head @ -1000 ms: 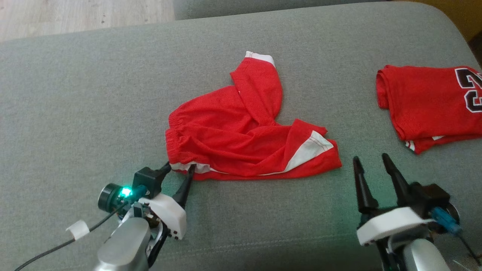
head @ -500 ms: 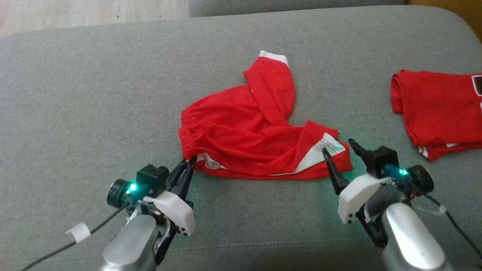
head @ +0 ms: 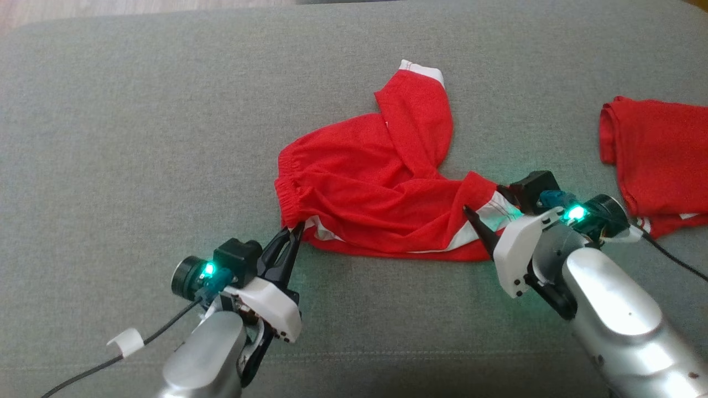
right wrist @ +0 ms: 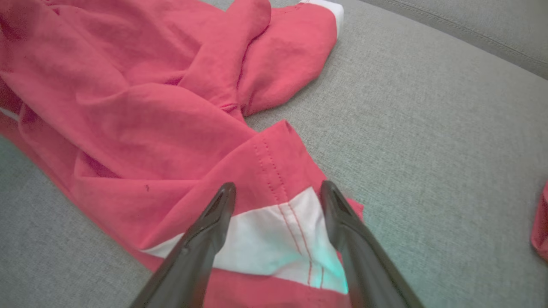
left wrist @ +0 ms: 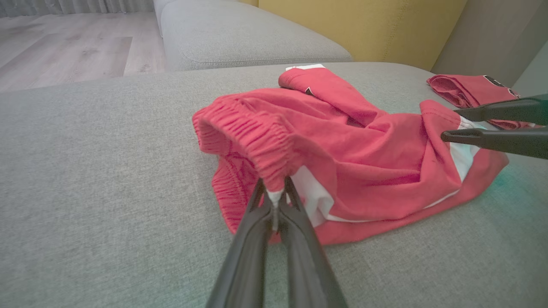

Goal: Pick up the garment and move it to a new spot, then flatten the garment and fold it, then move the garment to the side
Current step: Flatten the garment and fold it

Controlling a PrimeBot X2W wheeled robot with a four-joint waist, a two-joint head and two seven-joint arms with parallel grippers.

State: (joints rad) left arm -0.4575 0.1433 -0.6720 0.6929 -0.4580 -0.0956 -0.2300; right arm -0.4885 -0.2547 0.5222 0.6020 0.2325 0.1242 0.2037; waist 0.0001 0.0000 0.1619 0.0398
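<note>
left gripper [left wrist: 274,194] clamped on red shorts' [head: 381,182] waistband corner [left wrist: 276,182], 7 o'clock. right gripper [right wrist: 278,188] spread wide, straddling white leg hem [right wrist: 265,244] at 4 o'clock (unpinched). Shorts mid sofa cushion [head: 138,138], long axis 9-to-3.

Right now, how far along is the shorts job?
Done: nothing finished; the shorts lie crumpled on the couch. In hand: left gripper is shut on the waistband; right gripper stands open, its fingers straddling the hem. Left: lifting, moving, flattening, folding, setting aside.
</note>
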